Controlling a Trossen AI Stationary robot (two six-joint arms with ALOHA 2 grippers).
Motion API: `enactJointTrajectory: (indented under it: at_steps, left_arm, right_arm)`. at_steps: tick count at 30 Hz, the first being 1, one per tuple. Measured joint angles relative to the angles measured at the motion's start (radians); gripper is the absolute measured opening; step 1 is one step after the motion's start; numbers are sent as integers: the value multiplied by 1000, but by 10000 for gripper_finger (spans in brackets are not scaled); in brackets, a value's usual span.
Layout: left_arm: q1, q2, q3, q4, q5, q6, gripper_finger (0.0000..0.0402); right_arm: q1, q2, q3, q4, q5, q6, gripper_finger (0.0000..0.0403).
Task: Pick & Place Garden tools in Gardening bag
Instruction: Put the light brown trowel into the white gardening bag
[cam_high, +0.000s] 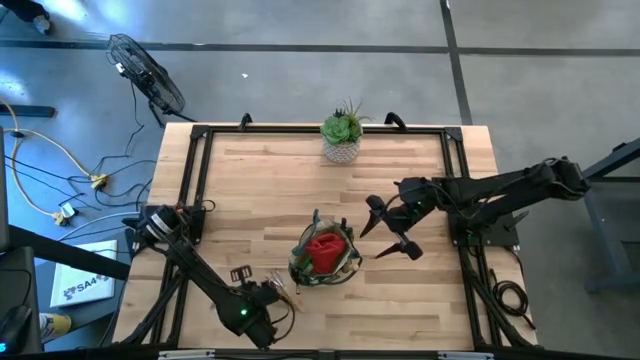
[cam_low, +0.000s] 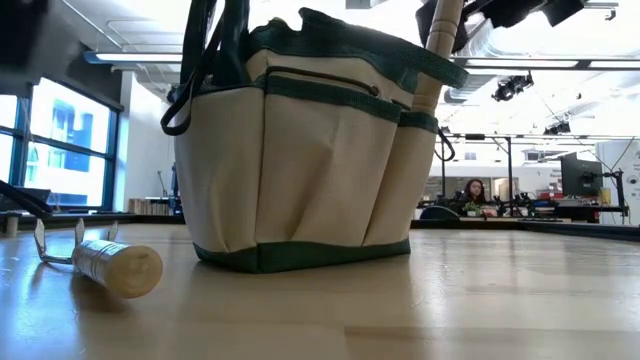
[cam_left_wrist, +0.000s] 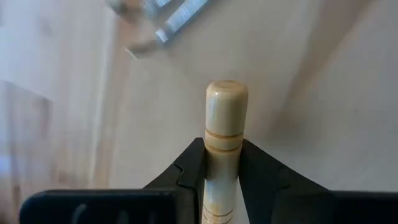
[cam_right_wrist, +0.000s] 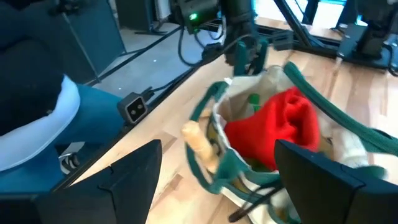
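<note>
The tan gardening bag (cam_high: 325, 257) with green trim stands upright on its base mid-table, a red item (cam_right_wrist: 283, 124) inside and a wooden handle (cam_low: 442, 45) sticking up from an outer pocket. My left gripper (cam_high: 268, 303) is near the front edge, left of the bag, shut on a wooden-handled tool (cam_left_wrist: 226, 99). Another wooden-handled tool with metal tines (cam_low: 105, 265) lies flat on the table beside the bag. My right gripper (cam_high: 388, 232) hangs open above the table just right of the bag, holding nothing. My left gripper pinches the wooden handle (cam_left_wrist: 225, 140) between its two fingers (cam_left_wrist: 194, 165), a short way back from the rounded free end. The fingers come from above, pointing down, and lie across the handle. The gripper hides the tool's metal end. I cannot tell whether the tool rests on the table.
A green succulent in a white pot (cam_high: 342, 137) stands at the far edge. Black frame rails (cam_high: 192, 180) run along the table's sides. A person (cam_low: 475, 192) sits far behind the table.
</note>
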Motion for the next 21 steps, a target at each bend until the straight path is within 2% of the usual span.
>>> enactJointTrajectory:
  at_steps: [6, 9, 11, 13, 16, 18, 21]
  left_arm:
    - [-4, -2, 230, -247, -2, -117, 63]
    - [-23, -2, 386, -331, -107, -138, 64]
    - [-36, -4, 490, -310, -250, -133, 64]
    - [-53, -4, 576, -246, -461, -75, 63]
    - [-65, -8, 639, -41, -738, 157, 64]
    - [-64, -9, 641, 85, -837, 325, 64]
    - [-51, 5, 640, 189, -943, 482, 64]
  right_arm:
    - [41, -43, 0, -22, 4, -4, 302]
    - [52, -75, 0, -55, 21, -4, 302]
    - [56, -93, 0, -77, 46, -5, 302]
    - [61, -110, 0, -102, 66, -7, 302]
    - [69, -120, 0, -117, 84, -8, 302]
    - [77, -121, 0, -120, 84, -8, 302]
    - [93, -122, 0, -121, 83, -15, 302]
